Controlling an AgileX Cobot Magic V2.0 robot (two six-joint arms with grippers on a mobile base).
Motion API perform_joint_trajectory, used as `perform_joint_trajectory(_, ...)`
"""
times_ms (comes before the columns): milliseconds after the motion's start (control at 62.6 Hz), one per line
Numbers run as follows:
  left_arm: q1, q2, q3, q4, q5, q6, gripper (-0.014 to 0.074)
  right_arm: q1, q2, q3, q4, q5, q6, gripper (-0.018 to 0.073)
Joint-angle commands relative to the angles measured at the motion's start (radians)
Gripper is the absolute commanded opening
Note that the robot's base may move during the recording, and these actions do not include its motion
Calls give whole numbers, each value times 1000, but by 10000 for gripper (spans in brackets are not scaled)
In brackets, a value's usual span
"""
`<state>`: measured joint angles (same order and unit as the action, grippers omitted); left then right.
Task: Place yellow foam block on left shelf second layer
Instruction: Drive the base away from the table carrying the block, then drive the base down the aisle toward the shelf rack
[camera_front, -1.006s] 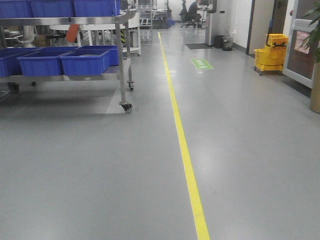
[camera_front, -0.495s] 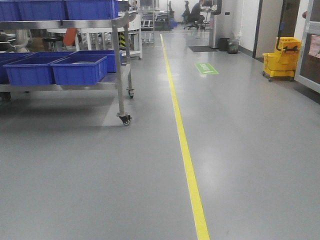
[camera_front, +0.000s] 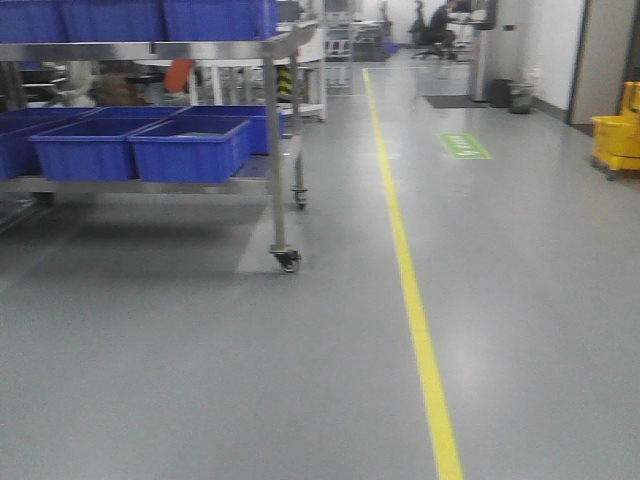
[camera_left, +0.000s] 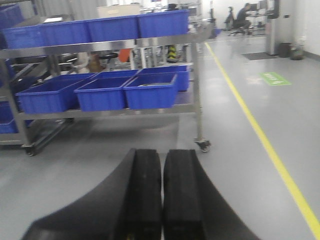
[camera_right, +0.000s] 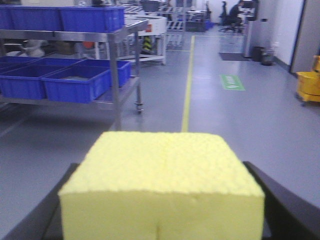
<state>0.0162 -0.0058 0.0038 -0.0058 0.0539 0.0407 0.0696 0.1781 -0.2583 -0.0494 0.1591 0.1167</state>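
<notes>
The yellow foam block (camera_right: 162, 180) fills the lower half of the right wrist view. My right gripper (camera_right: 160, 164) is shut on it, with a black finger (camera_right: 287, 205) showing on each side. My left gripper (camera_left: 162, 155) is shut and empty, its black fingers (camera_left: 145, 190) pressed together above the floor. The steel wheeled shelf (camera_front: 277, 150) stands at the left in the front view. Its lower layer (camera_front: 150, 185) carries blue bins (camera_front: 190, 148). The shelf also shows in the left wrist view (camera_left: 196, 90) and in the right wrist view (camera_right: 116, 75). Neither gripper shows in the front view.
A yellow floor line (camera_front: 415, 320) runs forward to the right of the shelf. A yellow mop bucket (camera_front: 618, 140) stands at the right edge. A green floor sign (camera_front: 465, 146), a dark waste bin (camera_front: 520, 95) and a seated person (camera_front: 438, 20) are far ahead.
The front view has swung left. The shelf, the yellow line and the mop bucket have all shifted to the right in the frame, and the shelf looks a little nearer.
</notes>
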Motion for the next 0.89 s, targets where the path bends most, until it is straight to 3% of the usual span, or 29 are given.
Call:
perform_joint_trajectory(0, 1, -17, 24, -5, -83, -4, 124, -8, 9, -29, -4, -95, -9, 501)
perform_joint_trajectory(878, 1, -17, 24, -5, -83, -4, 124, -8, 8, -29, -4, -94, -9, 501)
